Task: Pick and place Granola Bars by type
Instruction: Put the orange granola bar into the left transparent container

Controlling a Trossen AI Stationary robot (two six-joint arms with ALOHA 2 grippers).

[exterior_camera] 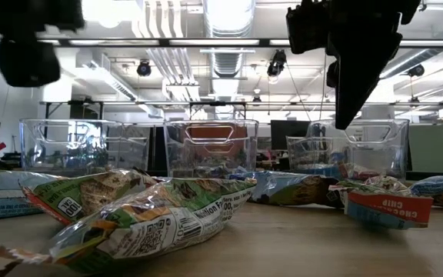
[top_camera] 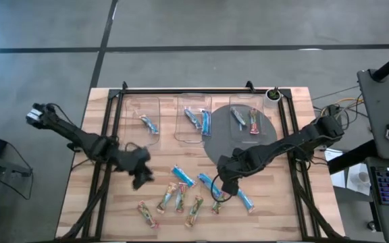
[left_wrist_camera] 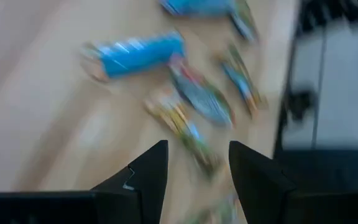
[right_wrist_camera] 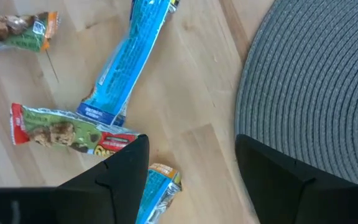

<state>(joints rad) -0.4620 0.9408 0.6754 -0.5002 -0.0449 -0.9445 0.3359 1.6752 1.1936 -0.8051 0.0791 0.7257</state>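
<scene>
A: The right gripper [right_wrist_camera: 191, 168], a pair of dark fingers, is seen spread apart with nothing between them. It is held above the bare wood of the light wooden slatted table [top_camera: 113, 209], just beside the edge of the round grey woven mat [right_wrist_camera: 316, 81].

B: And the left gripper [left_wrist_camera: 194, 171]?

A: Its dark fingers are also held apart and empty, above the table's left half. In the left wrist view the wrappers below it are blurred.

B: Where are the small wrapped granola bars [top_camera: 194, 202] found?

A: Most are scattered loose on the near part of the table, between the two grippers and in front of them. A bright blue wrapped bar [right_wrist_camera: 132, 59] lies close to the right gripper, with a green-and-red wrapped bar [right_wrist_camera: 67, 134] touching its lower end. Another blue wrapper end is seen just beside the right gripper's fingers.

B: And the rest?

A: A few are seen inside the three clear plastic bins [top_camera: 193, 118] standing in a row at the far side. The right-hand bin rests partly on the mat. How its contents are sorted by type cannot be told with certainty.
</scene>
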